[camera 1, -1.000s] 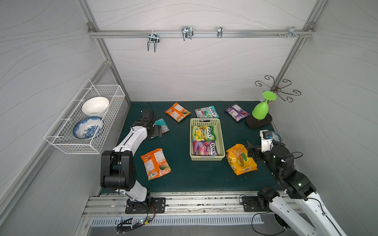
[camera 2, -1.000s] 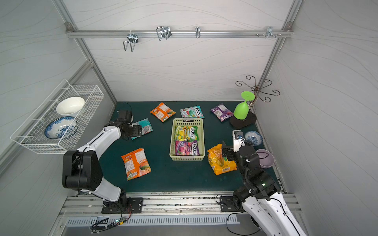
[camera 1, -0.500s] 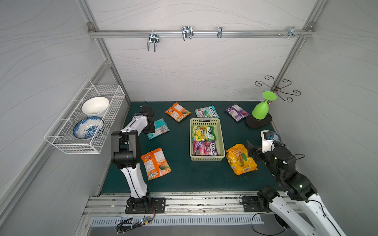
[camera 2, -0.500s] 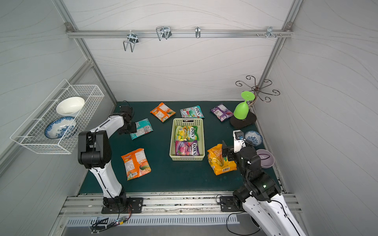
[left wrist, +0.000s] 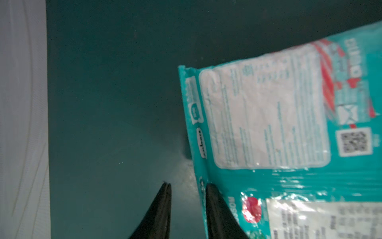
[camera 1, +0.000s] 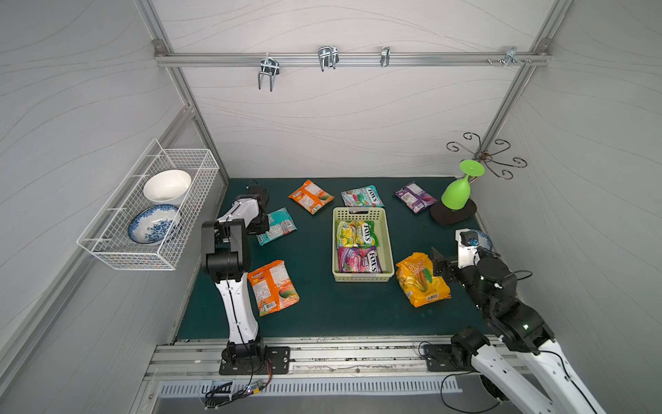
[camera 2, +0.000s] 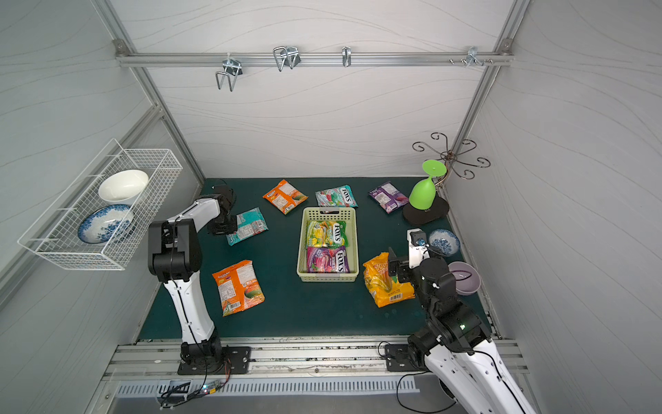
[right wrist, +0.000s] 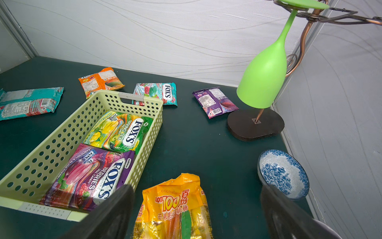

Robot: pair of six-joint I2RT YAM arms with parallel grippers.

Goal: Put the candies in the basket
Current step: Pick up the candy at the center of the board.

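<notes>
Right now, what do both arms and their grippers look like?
The left arm and right arm have white links, black joint housings and black cables; the right shows a small green light. The left gripper and right gripper each have two tapering black fingers.

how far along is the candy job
Done: two Fox's packets lie in the basket. In hand: nothing clearly; the left pincer is at the teal packet's edge, the open right pincer idle high above the mat. Left: the yellow bag plus five packets on the mat.
</notes>
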